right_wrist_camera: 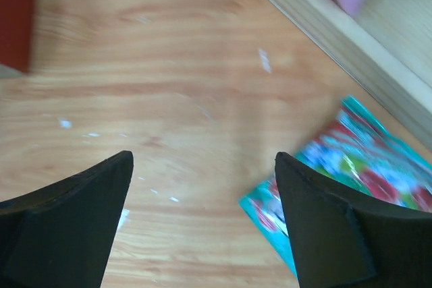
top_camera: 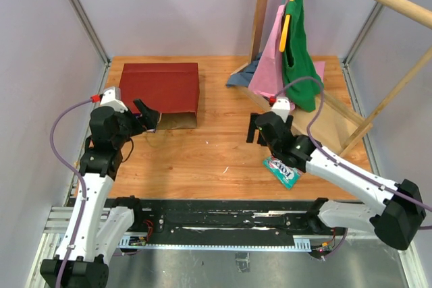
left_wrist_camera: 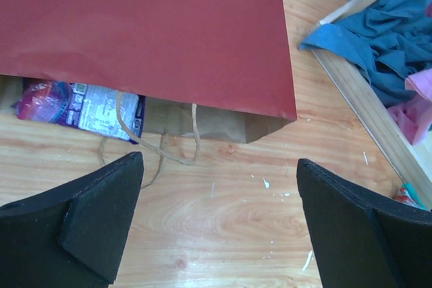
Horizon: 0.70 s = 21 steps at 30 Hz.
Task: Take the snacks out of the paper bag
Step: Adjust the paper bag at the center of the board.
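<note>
The dark red paper bag (top_camera: 160, 85) lies flat at the back left, its brown mouth facing the arms; it fills the top of the left wrist view (left_wrist_camera: 142, 28). A purple snack packet (left_wrist_camera: 77, 104) pokes out of the mouth beside the twine handles (left_wrist_camera: 165, 143). My left gripper (top_camera: 150, 121) is open and empty just in front of the mouth (left_wrist_camera: 219, 220). A teal snack packet (top_camera: 282, 171) lies on the table by my right arm, also in the right wrist view (right_wrist_camera: 344, 173). My right gripper (top_camera: 255, 129) is open and empty above the table left of it (right_wrist_camera: 202, 224).
A pale wooden frame (top_camera: 337, 123) with a rail stands at the back right, pink (top_camera: 270, 59) and green (top_camera: 297, 52) garments hanging from it and a blue cloth (left_wrist_camera: 378, 38) on its base. The table's (top_camera: 202, 160) edges meet grey walls.
</note>
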Motion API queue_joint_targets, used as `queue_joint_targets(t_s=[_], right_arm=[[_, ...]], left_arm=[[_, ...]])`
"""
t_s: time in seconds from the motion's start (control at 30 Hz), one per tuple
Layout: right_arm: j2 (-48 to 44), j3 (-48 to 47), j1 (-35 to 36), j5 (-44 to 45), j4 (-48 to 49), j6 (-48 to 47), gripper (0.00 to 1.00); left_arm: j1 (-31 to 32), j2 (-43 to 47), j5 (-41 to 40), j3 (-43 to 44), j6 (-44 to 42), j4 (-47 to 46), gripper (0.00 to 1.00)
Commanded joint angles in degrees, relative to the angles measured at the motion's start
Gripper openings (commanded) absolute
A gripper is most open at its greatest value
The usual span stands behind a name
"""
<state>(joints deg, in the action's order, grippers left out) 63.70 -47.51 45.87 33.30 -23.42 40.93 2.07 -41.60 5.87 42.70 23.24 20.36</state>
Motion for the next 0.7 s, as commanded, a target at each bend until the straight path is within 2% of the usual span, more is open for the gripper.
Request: queue_joint_targets(t_s=[0.0, 0.07, 0.23, 0.53, 0.67], right_arm=[[5.5, -4.8, 1.4, -13.2, 19.9, -15.4, 0.87], [10.5, -10.0, 1.4, -17.2, 21.6, -17.8, 0.84], [26.2, -27.2, 1.3, -26.0, 18.6, -19.9, 0.79], [49.0, -49.3, -0.7, -34.0, 16.9, -16.0, 0.65], [56.4, -56.4, -0.9, -34.9, 13.4, -16.0, 0.53]], left_arm=[[0.2, -0.9, -5.6, 3.4, -2.4, 1.3, 1.00], [0.2, -0.5, -6.3, 4.6, -2.8, 2.4, 1.00], [0.2, 1.6, -7.0, 4.6, -2.6, 3.2, 1.00], [0.2, 2.3, -14.2, 6.7, -5.7, 6.5, 1.00], [0.2, 3.1, -15.9, 6.5, -6.5, 6.8, 1.00]])
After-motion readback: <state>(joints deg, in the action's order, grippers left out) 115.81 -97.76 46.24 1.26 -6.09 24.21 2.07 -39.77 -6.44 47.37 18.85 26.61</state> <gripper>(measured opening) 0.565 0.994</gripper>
